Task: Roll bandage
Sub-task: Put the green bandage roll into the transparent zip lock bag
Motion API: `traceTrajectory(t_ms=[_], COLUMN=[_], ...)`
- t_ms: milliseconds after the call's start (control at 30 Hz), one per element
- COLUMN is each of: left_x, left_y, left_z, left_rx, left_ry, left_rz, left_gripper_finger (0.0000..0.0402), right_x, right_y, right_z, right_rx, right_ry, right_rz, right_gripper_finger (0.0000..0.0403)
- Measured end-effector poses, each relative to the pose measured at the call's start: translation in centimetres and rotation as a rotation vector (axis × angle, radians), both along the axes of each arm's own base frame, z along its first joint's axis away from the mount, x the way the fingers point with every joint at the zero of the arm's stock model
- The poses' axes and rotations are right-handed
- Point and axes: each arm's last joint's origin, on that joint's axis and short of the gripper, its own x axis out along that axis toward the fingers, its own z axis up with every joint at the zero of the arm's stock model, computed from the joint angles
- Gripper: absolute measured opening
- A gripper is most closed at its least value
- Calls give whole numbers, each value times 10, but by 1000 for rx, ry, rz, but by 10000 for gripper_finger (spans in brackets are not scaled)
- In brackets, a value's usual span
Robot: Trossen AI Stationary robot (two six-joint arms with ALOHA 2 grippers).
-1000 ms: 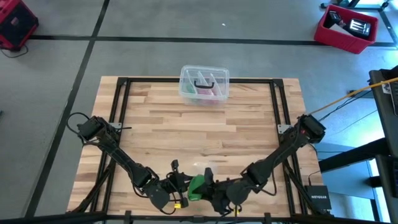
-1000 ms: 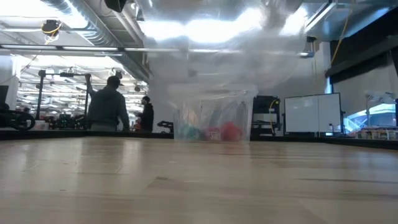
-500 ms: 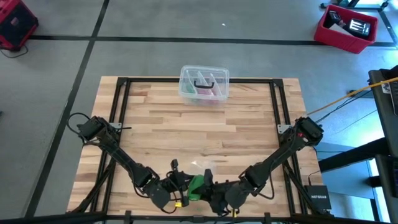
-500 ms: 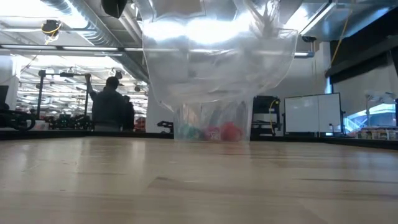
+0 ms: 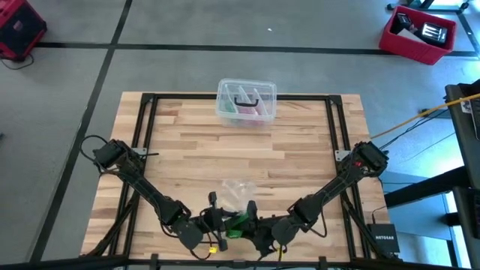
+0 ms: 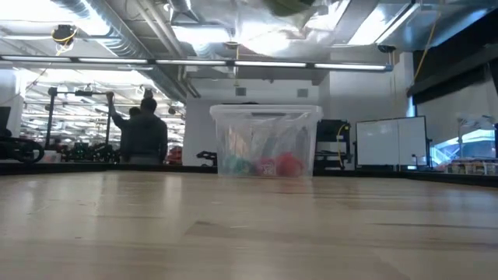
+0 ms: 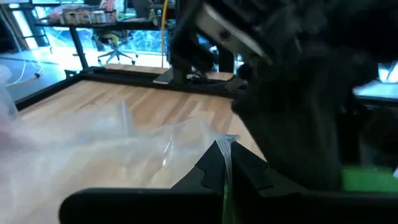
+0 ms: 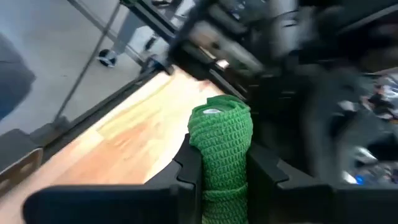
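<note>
Right gripper (image 8: 222, 171) clamps the green bandage (image 8: 221, 146) roll upright between its fingers at the table's (image 5: 300, 161) 6 o'clock edge, apparently steadying it, while left gripper (image 5: 212, 225), clenched on clear wrapper (image 7: 124, 149), meets it there, likely pulling wrap away.

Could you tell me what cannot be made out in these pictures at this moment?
- High view: the bandage is mostly covered by the left gripper and right gripper.
- Left wrist view: clear plastic wrapper is blurred.
- Low view: contents of the clear box are indistinct behind its wall.
</note>
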Motion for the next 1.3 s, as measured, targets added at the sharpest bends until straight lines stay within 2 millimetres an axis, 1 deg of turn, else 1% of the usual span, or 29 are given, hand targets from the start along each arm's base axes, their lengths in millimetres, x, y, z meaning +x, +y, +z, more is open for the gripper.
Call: traceTrajectory(t_ms=[133, 233, 400, 467, 567, 733, 933, 1133, 1300], left_x=[-1, 0, -1, -1, 0, 0, 1, 4, 4], left_y=[0, 0, -3, -3, -2, -2, -4, -1, -1], left_z=[-2, 1, 4, 4, 4, 6, 11, 11, 12], left_rx=[8, 1, -5, -16, -38, -55, -94, -140, -162], left_ry=[11, -10, -35, -35, -39, -60, -103, -120, -124], left_rz=[9, 9, -2, -14, -10, -2, -23, -26, -42], left_gripper_finger=[3, 5, 2, 2, 4, 3, 4, 1, 3], right_x=[-10, -20, -22, -20, -21, -22, -23, -24, -23], right_y=[8, 12, 9, 5, 4, 3, 1, 7, 9], right_z=[4, 7, 3, 2, 4, 4, 3, 2, 3], right_rx=[-39, -113, -164, -189, -300, -480, -745, -990, -1089], right_ry=[-19, -14, 23, 23, -8, -7, 23, -2, -27], right_rz=[-68, -118, -146, -189, -252, -246, -180, 144, 204], right_gripper_finger=[74, 74, 74, 74, 74, 74, 74, 74, 74])
